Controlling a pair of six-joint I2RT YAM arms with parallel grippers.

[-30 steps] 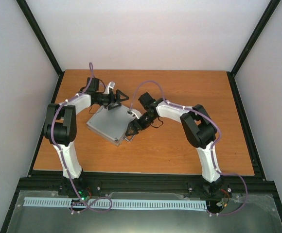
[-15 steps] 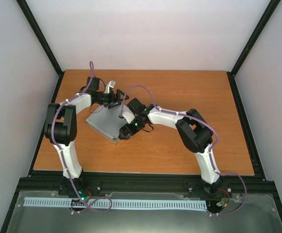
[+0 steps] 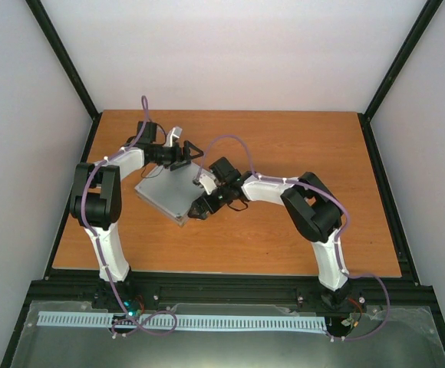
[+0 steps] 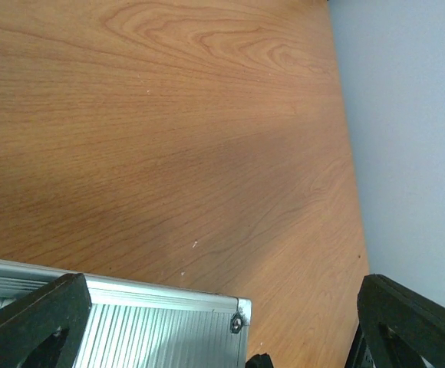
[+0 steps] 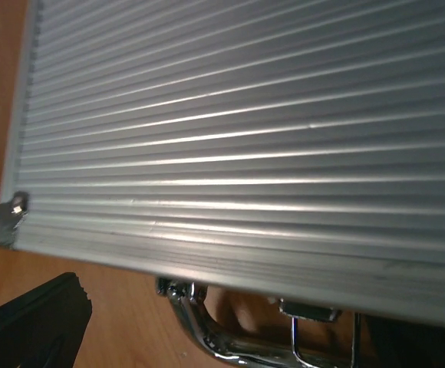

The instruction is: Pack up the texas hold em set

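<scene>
Backdrop: plain white walls (image 3: 238, 54), black frame posts running up both corners.
Table (image 3: 299, 230): warm wood grain, wide and flat under everything.
Left arm (image 3: 100, 199): rising from the near edge, elbow bent, reaching inward toward the middle.
Left gripper (image 3: 186, 156): released, jaws spread wide, hovering at the far corner of the case; from the left wrist view, one black finger (image 4: 31, 322) over the ribbed lid, the other out past the corner above bare wood. Nothing grasped.
Briefcase (image 3: 165, 195): silver, ribbed aluminium, lid shut, lying flat left of the table's centre, turned at a diagonal; riveted corner (image 4: 237, 323) sharp in the left wrist view.
Chrome fittings (image 5: 230, 341): shiny loop and clasp on the case's edge, close up in the right wrist view, just below the ribbed lid.
Right gripper (image 3: 202, 208): released too, jaws wide, low at the case's near-right edge, right by those fittings; whether touching metal, cannot tell.
Right arm (image 3: 314, 215): stretched leftward across the table from its base.
</scene>
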